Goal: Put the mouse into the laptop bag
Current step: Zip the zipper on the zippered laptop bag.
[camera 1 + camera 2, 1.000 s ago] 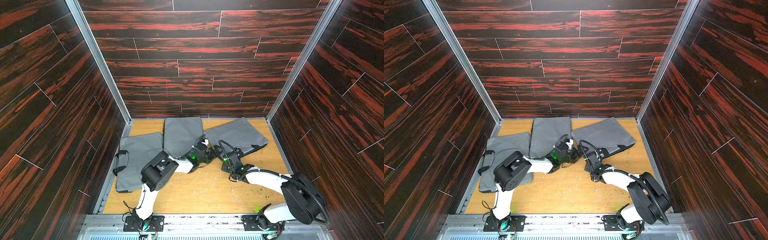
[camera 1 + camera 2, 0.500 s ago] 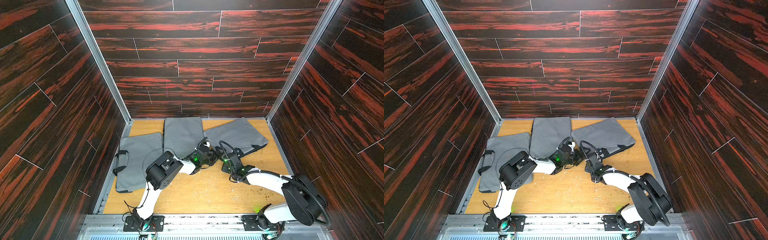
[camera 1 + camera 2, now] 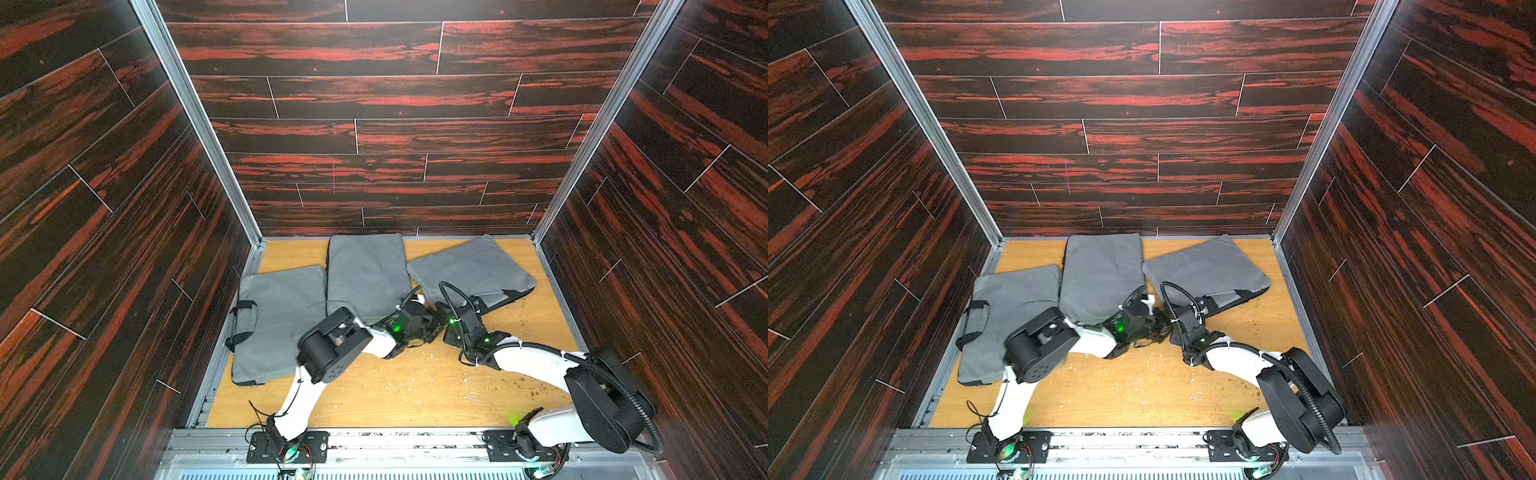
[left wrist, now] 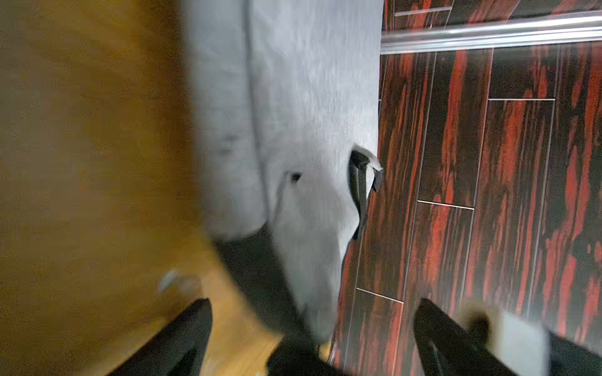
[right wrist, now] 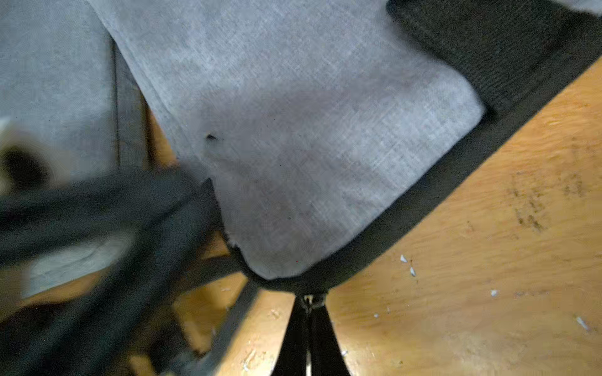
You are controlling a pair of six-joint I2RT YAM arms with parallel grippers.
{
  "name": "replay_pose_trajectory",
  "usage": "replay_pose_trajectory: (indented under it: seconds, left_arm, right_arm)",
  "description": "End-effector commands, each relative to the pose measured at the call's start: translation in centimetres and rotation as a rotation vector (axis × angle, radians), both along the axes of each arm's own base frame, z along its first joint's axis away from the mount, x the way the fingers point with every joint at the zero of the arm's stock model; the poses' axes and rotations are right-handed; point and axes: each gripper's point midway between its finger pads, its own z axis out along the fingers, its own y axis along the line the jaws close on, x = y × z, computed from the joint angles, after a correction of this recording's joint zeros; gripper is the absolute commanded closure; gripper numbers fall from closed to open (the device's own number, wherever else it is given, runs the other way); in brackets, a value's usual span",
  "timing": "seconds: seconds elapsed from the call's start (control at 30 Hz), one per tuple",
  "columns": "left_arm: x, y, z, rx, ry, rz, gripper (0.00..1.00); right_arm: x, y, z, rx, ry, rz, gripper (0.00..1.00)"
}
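Three grey laptop bags lie on the wooden table. The rightmost laptop bag (image 3: 469, 266) (image 3: 1204, 266) (image 5: 309, 146) (image 4: 309, 97) lies at an angle at the back right, with a dark zipper edge along its near side. My right gripper (image 5: 308, 301) (image 3: 445, 328) is shut on the small zipper pull at that bag's near corner. My left gripper (image 4: 314, 302) (image 3: 432, 321) is open right beside that corner, close to the right gripper, and holds nothing that I can see. No mouse shows in any view.
A middle grey bag (image 3: 365, 270) and a left grey bag (image 3: 278, 320) with a black handle lie side by side. Dark wood-pattern walls close in the table (image 3: 415, 386) on three sides. Pale crumbs dot the wood in front of the arms.
My left arm has swung right, from the middle bag's near edge toward the right bag's corner; its wrist view is blurred by motion. The right gripper has stayed shut at the corner.
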Motion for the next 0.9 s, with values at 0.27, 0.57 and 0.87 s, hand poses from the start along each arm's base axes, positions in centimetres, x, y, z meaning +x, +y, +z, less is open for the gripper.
replay_pose_trajectory:
  seconds: [0.27, 0.57, 0.87]
  left_arm:
    - [1.1, 0.8, -0.7, 0.123, -0.019, 0.017, 0.85]
    - [0.5, 1.2, 2.9, 0.113, -0.109, -0.015, 1.0]
    - [-0.9, 2.0, 7.0, 0.113, -0.212, -0.072, 1.0]
  right_arm:
    - [-0.7, -1.6, 0.0, -0.019, 0.012, -0.065, 1.0]
    - [-0.7, -5.9, -1.3, 0.044, 0.08, -0.227, 1.0]
    - [-1.1, -10.8, -1.8, 0.034, 0.148, -0.44, 1.0]
